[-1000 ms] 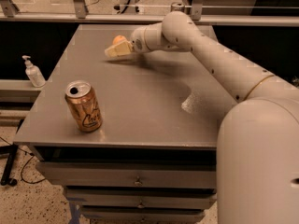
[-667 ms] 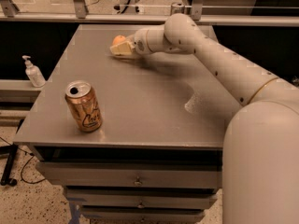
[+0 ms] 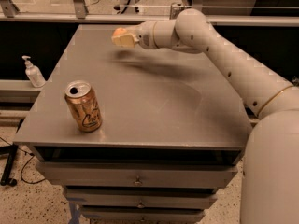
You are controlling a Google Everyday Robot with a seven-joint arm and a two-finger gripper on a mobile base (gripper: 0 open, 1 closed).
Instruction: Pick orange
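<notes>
The orange (image 3: 118, 31) is a small round fruit, seen only in part between the pale fingers (image 3: 127, 40) of my gripper (image 3: 122, 36). The gripper is shut on the orange and holds it in the air above the far middle of the grey table (image 3: 163, 101). Its shadow lies on the tabletop just below. My white arm reaches in from the right across the table's right edge.
An orange-gold soda can (image 3: 84, 106) with a silver top stands upright near the table's front left. A white pump bottle (image 3: 32, 72) stands on a low ledge left of the table. A silver can (image 3: 176, 8) stands behind the table. Drawers sit below the tabletop.
My gripper has risen from the tabletop at the far side, carrying the orange up with it. The soda can has not moved.
</notes>
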